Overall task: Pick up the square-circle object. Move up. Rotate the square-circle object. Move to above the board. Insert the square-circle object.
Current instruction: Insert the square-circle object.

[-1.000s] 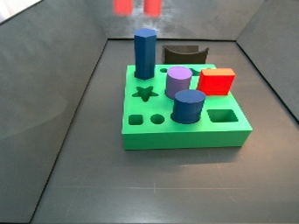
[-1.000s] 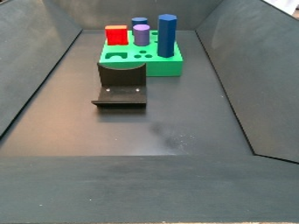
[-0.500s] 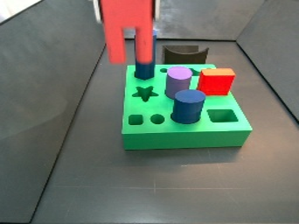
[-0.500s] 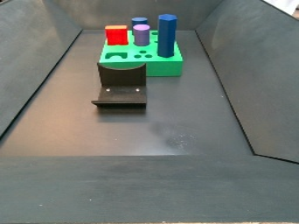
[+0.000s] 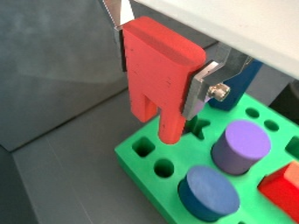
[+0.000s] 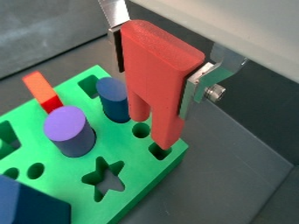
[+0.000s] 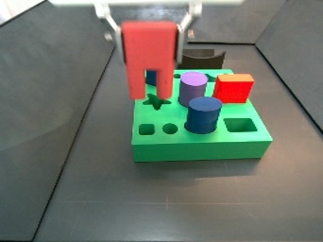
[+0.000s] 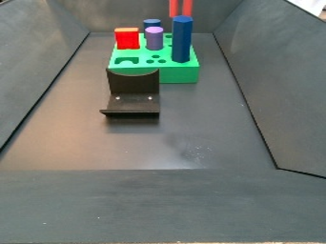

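The square-circle object (image 7: 147, 57), a salmon-red slab with a notched lower end, hangs upright over the front left part of the board (image 7: 240, 140). My gripper (image 7: 147, 21) is shut on its upper half. In both wrist views the silver fingers (image 5: 204, 84) press its two narrow edges. The two legs (image 6: 163, 131) end close over small holes at the green board's (image 6: 47, 179) edge; I cannot tell whether they touch. In a side view only the slab's tip (image 8: 182, 7) shows, above the board (image 8: 152, 69).
On the board stand a tall blue peg (image 8: 182, 38), a purple cylinder (image 7: 192, 90), a dark blue cylinder (image 7: 203, 114) and a red cube (image 7: 233, 88). A star hole (image 6: 105, 175) lies open. The dark fixture (image 8: 132, 95) stands beside the board. Grey walls enclose the floor.
The gripper has come down from the upper edge of the side view with the slab, lowering it from high above the board to just over the board's left part.
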